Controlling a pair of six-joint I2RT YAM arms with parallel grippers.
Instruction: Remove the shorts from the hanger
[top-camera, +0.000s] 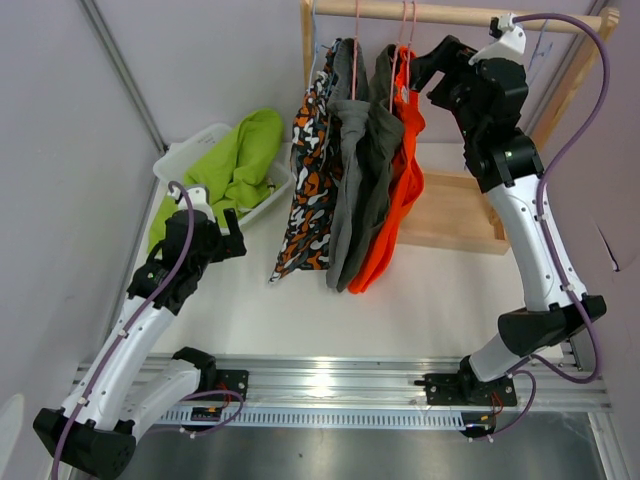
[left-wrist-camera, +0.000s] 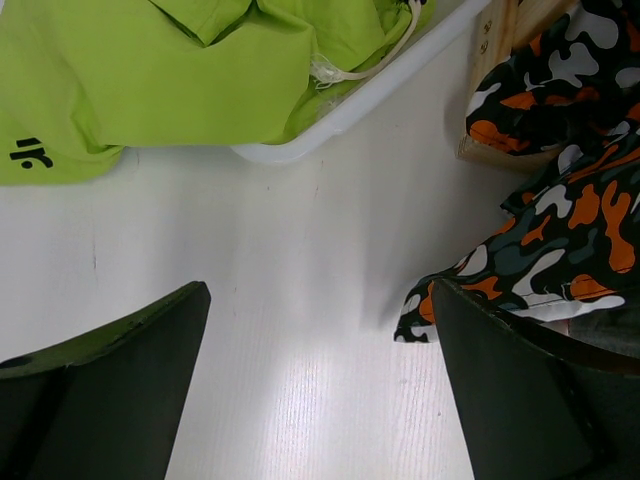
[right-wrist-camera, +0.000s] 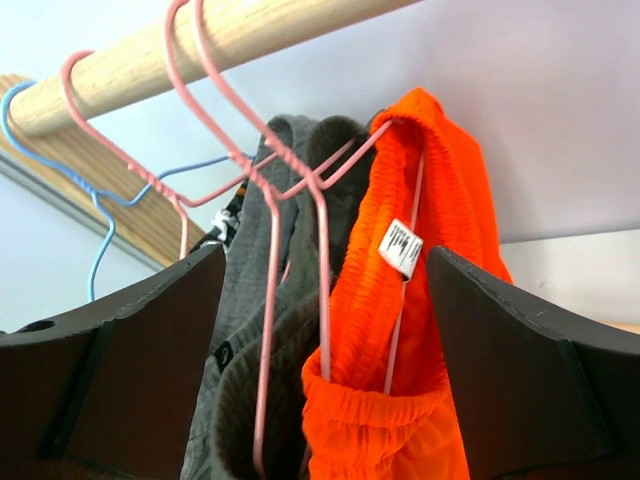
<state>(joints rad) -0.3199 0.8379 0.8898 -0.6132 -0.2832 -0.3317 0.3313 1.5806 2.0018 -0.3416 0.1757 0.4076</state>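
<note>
Right pincer (right-wrist-camera: 325, 265) spread and empty just below the wooden rail (right-wrist-camera: 230, 35); orange shorts (right-wrist-camera: 430, 190) straight ahead between the jaws, waistband looped over a pink hanger (right-wrist-camera: 322, 280). Best closed on waistband cloth alone, clear of the wire, then drawn off. Immediately left, touching: grey shorts (right-wrist-camera: 245, 330) on a neighbouring hanger (right-wrist-camera: 268, 300) with crossed hooks, likely to drag along. Left pincer (left-wrist-camera: 320, 300) spread over the surface (left-wrist-camera: 280, 250), camouflage shorts (left-wrist-camera: 560, 220) at its right, lime green shorts (left-wrist-camera: 150, 90) ahead in a white basket (left-wrist-camera: 350, 103).
</note>
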